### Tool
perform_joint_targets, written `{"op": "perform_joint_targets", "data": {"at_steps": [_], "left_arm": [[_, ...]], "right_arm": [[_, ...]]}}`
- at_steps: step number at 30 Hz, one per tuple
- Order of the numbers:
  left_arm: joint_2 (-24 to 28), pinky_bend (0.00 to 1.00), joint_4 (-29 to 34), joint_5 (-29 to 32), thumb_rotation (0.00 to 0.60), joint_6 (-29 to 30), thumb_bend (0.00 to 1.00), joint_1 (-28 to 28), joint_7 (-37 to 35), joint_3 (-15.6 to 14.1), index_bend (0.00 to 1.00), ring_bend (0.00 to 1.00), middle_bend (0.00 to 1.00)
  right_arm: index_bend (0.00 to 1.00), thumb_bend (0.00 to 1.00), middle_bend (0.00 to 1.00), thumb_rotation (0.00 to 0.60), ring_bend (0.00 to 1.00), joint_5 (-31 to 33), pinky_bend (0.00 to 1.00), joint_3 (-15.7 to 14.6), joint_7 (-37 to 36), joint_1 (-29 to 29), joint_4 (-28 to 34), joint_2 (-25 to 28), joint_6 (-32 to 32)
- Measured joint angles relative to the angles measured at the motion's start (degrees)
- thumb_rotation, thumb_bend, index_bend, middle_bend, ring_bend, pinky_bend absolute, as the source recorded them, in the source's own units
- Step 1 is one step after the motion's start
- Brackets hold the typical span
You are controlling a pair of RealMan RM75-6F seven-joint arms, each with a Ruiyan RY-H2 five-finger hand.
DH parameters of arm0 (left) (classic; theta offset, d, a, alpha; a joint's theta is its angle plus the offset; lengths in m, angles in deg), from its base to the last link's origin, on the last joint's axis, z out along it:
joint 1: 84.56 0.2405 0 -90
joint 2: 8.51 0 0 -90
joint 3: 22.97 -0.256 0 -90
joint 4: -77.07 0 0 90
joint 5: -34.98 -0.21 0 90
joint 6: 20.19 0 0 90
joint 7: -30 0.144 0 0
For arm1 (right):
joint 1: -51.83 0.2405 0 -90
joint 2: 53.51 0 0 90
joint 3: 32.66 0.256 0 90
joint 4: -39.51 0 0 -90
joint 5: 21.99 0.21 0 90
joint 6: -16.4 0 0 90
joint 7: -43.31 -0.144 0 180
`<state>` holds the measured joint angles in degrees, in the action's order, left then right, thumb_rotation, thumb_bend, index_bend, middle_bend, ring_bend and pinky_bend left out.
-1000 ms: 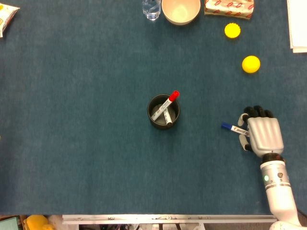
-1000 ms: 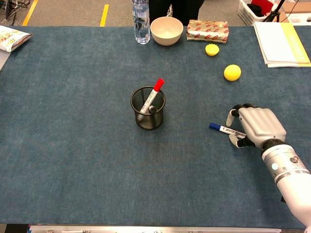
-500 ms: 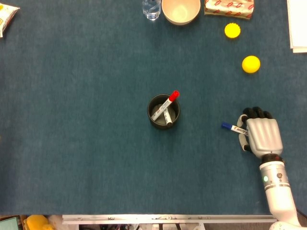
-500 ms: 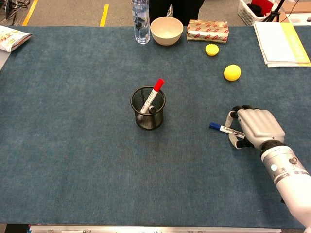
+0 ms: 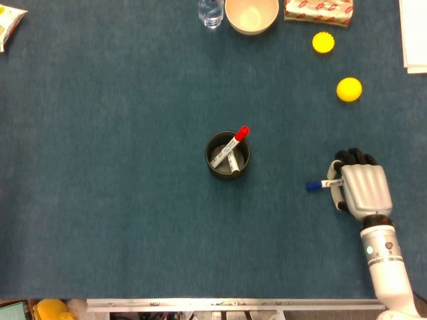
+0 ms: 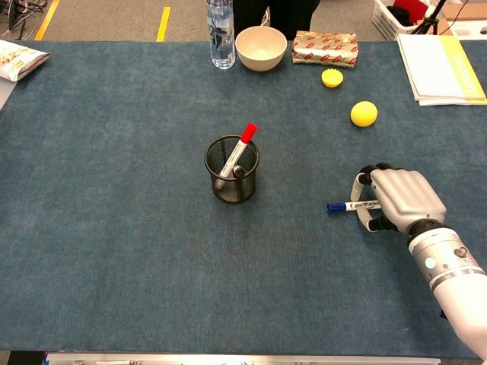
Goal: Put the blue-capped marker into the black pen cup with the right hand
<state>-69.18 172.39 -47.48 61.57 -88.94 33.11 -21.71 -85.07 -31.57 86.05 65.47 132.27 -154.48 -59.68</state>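
The blue-capped marker (image 5: 317, 185) (image 6: 346, 206) lies nearly level on the blue cloth, right of centre, with its cap pointing left. My right hand (image 5: 363, 187) (image 6: 403, 198) sits palm down over its white barrel, fingers curled round it and pinching it; the barrel's far end is hidden under the hand. The black mesh pen cup (image 5: 207, 152) (image 6: 230, 190) stands upright at the table's middle, well to the left of the hand. It holds a red-capped marker (image 5: 241, 133) (image 6: 247, 133) and a black-capped one (image 5: 233, 165). My left hand does not show in either view.
A yellow ball (image 5: 349, 89) (image 6: 364, 113) and a yellow lid (image 5: 323, 42) lie beyond the right hand. Along the far edge stand a water bottle (image 6: 221, 30), a cream bowl (image 6: 261, 47) and a red-and-white packet (image 6: 326, 47). Papers (image 6: 441, 68) sit at the far right.
The marker has swung in the right hand's fingers: its blue cap moved toward the near edge, so it now lies almost level. The hand itself barely shifted.
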Motion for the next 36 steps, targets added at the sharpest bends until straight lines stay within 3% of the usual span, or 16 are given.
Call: {"op": "perform_joint_targets", "data": {"at_steps": [23,36], "left_arm": [[-0.2,0.45,-0.2,0.4,0.6,-0.4,0.15,-0.2,0.2,0.1,0.46,0.28,0.37],[-0.1,0.45,-0.4,0.7,0.6,-0.6,0.15,-0.2,-0.1,0.1,0.46,0.28,0.37]], "right_arm": [[0.6,0.41,0.29,0.6,0.16,-9.4,0.23,0.5,-8.4,0.5,13.8,5.0,-1.6],[0.6,0.41,0.29,0.6,0.16,-13.2,0.22,3.6,-13.0,2.0,17.7,5.4,-1.7]]}}
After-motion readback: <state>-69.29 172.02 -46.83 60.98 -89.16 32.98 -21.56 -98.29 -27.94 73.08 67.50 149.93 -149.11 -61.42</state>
